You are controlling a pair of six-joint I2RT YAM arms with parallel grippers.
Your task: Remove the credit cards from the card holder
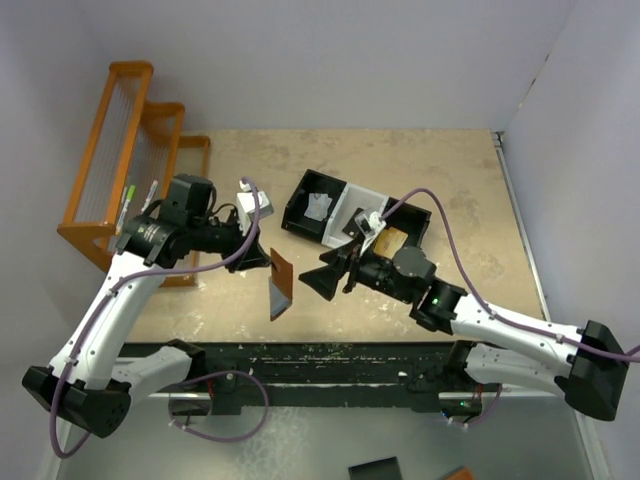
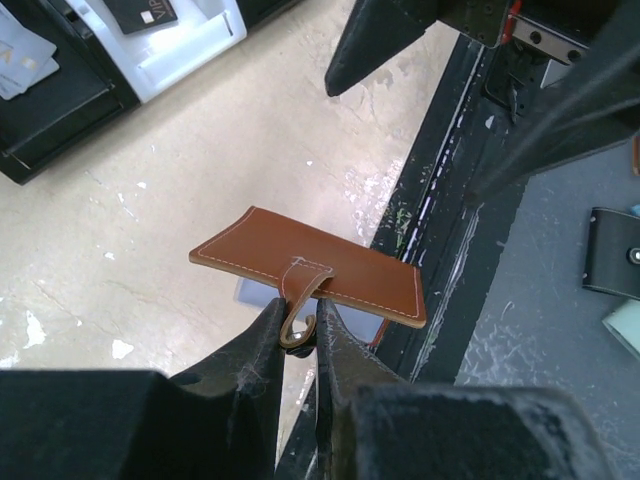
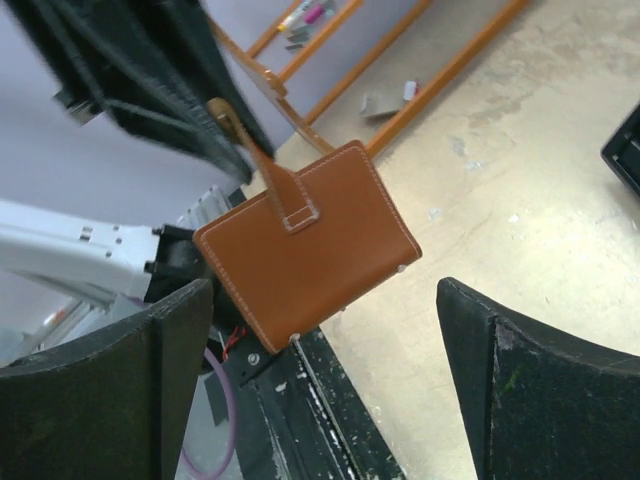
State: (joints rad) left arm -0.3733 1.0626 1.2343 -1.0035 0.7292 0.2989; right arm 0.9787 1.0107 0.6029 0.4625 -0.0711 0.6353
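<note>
The brown leather card holder (image 1: pixel 281 285) hangs in the air over the table's near edge. My left gripper (image 1: pixel 266 258) is shut on its snap tab, seen close in the left wrist view (image 2: pixel 300 325), with the card holder (image 2: pixel 310 262) just beyond the fingertips and pale lining under it. My right gripper (image 1: pixel 326 272) is open, just right of the card holder and apart from it; in the right wrist view its jaws (image 3: pixel 322 290) stand wide on either side of the card holder (image 3: pixel 305 245). A black credit card (image 2: pixel 140 12) lies in the tray. No card shows in the card holder.
The black-and-white tray (image 1: pixel 300 215) stands behind my right gripper; pale flat pieces (image 2: pixel 25 60) lie in its left compartment and a gold-orange card (image 1: pixel 393 240) in its right one. An orange rack (image 1: pixel 130 150) stands at the far left. A black rail (image 1: pixel 330 355) runs along the near edge.
</note>
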